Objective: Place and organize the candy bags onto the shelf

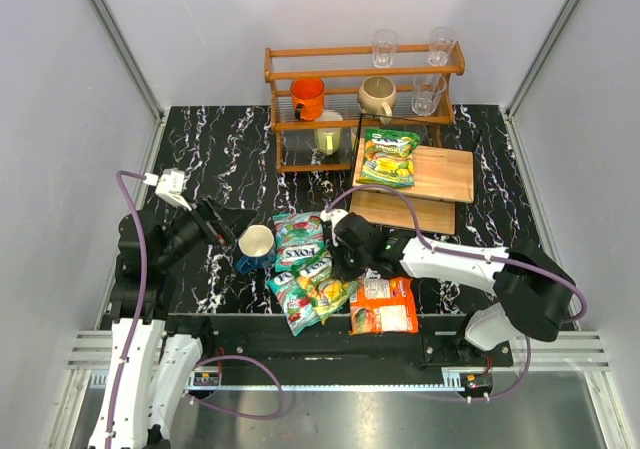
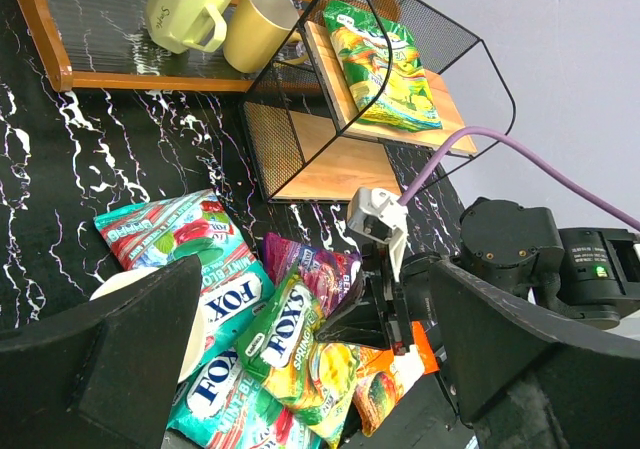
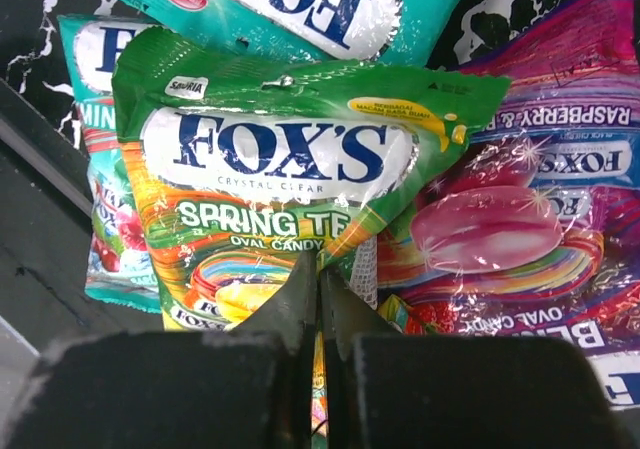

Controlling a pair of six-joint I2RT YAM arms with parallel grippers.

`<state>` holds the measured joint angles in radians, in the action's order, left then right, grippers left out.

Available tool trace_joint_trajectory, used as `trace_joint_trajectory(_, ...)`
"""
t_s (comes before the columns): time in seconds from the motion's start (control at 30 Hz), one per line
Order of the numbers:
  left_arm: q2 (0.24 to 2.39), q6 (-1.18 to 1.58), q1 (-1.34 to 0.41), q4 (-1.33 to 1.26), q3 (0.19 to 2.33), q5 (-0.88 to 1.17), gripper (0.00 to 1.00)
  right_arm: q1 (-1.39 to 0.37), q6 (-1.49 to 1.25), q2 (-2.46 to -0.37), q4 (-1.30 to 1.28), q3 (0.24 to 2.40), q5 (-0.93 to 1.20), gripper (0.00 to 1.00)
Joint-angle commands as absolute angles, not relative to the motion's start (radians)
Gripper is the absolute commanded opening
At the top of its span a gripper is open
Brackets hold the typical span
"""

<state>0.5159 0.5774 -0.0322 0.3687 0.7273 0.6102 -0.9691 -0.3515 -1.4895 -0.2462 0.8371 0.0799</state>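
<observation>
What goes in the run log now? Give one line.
right gripper: shut on green Spring Tea bag | left gripper: open, empty | shelf: one green-yellow bag on upper tier

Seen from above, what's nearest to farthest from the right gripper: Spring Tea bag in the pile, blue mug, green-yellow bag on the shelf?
1. Spring Tea bag, held by the right gripper, front pile.
2. Blue mug, on its left.
3. Green-yellow bag on the shelf, far back.
</observation>
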Motion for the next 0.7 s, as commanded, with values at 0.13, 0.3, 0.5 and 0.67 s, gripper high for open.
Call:
trace_joint_trajectory(0.13,0.503,0.598,-0.034,0.351,0.761,0.621,0.99,-0.966,-0.362,-1.150,-0.279,0.919,0.019,0.00)
trace_joint_trajectory(0.3,0.506,0.598,-0.034,0.350,0.762,0.614,0.99,-0.966,-0.305,-1.008,-0.368,1.109,-0.214,0.00)
trace_joint_trajectory(0.5,0.511,0.600,-0.034,0.348,0.765,0.615,0.99,-0.927,-0.264,-1.028,-0.468,1.366,-0.524,0.00)
trace_joint_trajectory(0.67,0.506,0.603,-0.034,0.347,0.769,0.618,0.99,-0.741,-0.304,-1.069,-0.543,1.469,-0.594,0.00)
